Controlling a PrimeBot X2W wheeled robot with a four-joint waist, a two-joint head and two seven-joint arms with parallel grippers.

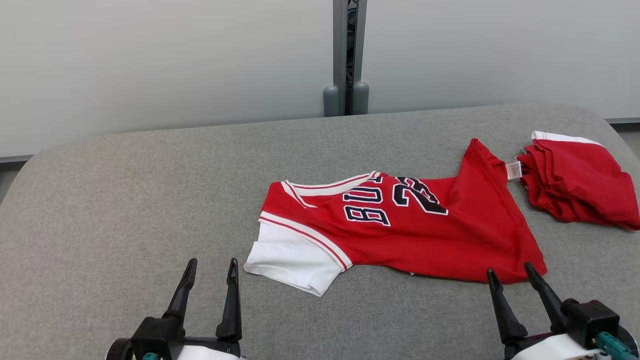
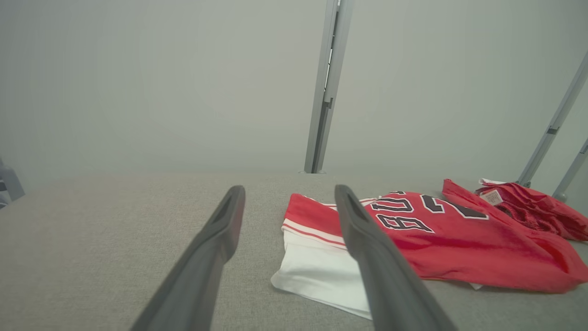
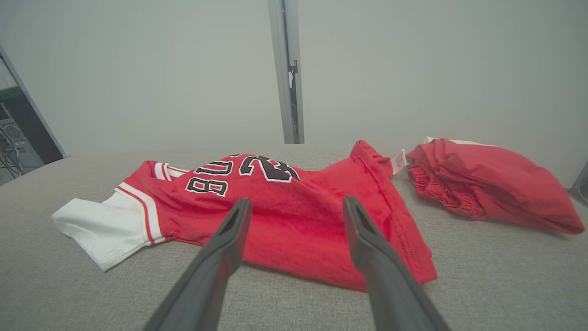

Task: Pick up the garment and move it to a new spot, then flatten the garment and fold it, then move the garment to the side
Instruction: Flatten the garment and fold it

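Grey woven fabric is covering the bench [image 1: 125, 200], and pale wall panels are standing behind it, joined by a grey metal post [image 1: 348, 55].

The red basketball jersey [image 1: 430, 235] is lying mostly flat on the bench, right of centre, with some wrinkles. Its dark, white-edged lettering is facing up. Its white sleeve [image 1: 290, 262] is pointing toward the robot's left, and its far right corner is peaking upward. A white label [image 1: 514, 170] is showing at that raised corner.

A bunched red garment [image 1: 580, 185] with a white edge is sitting just beside the jersey, at the far right of the bench.

The left pincer [image 1: 213, 262] is hovering near the front edge, close to the white sleeve without touching it. Its fingers are standing fully apart and are holding nothing.

The right pincer [image 1: 509, 268] is positioned at the jersey's near right hem. Its fingers are also spread wide and are gripping nothing. The tips are not touching the cloth.
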